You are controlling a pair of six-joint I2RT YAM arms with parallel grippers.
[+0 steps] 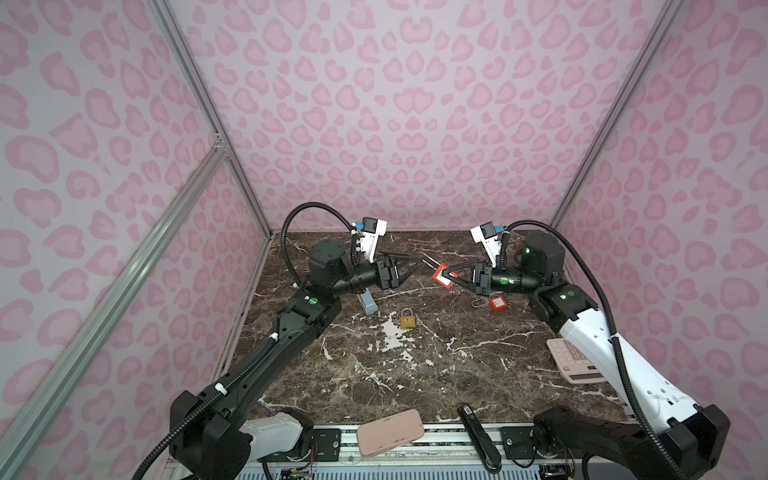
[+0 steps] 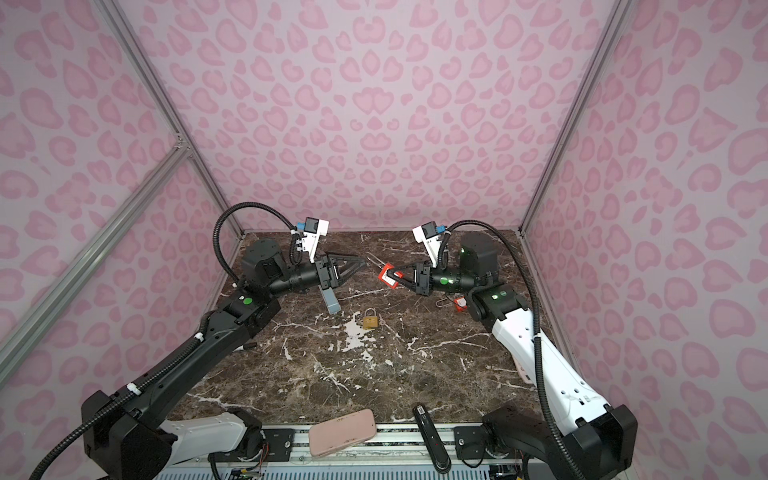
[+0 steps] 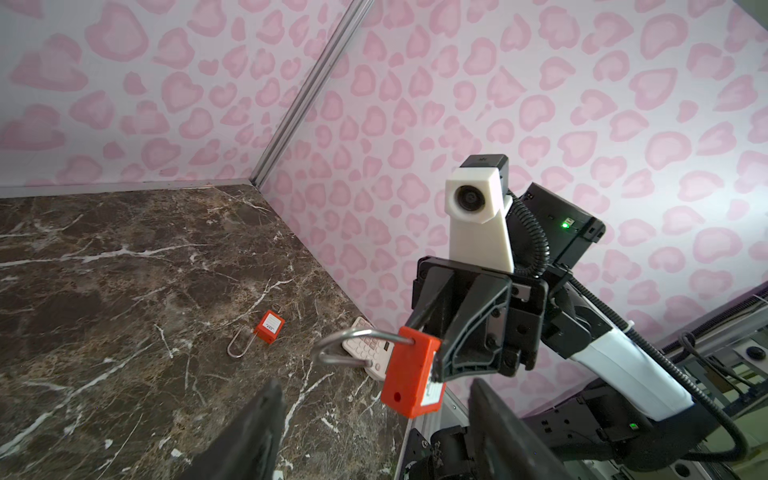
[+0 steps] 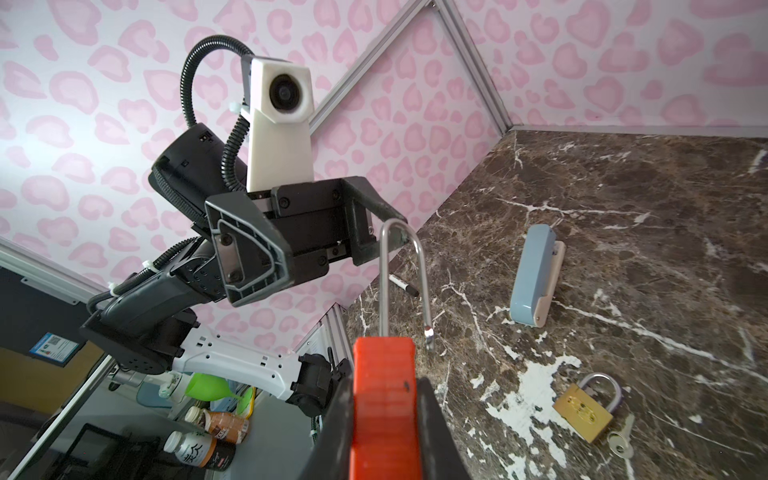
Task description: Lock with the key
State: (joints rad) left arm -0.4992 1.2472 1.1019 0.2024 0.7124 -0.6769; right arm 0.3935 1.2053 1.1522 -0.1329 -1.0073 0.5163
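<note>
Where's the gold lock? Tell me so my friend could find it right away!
Start at the brown marble tabletop and look near its middle. The small gold brass padlock lies flat there beside a white scuffed patch, a small silver key next to it. The two red padlocks nearby have long thin shackles; this one is gold.

red padlock (image 3: 411, 376) raised mid-air, shackle sprung open, brass padlock (image 1: 408, 319) lying flat, sm silver key (image 4: 621, 441) just beside it

Walls (image 1: 415, 104) pale lilac with pink heart-shaped spots, tabletop (image 1: 415, 374) dark brown marble with white veins, orange-red padlock (image 3: 411, 374) with silver shackle, red padlock (image 3: 269, 328) with white label, brass-gold padlock (image 4: 584, 415), grey-blue stapler (image 4: 534, 278), pale pink calculator (image 1: 565, 353)
</note>
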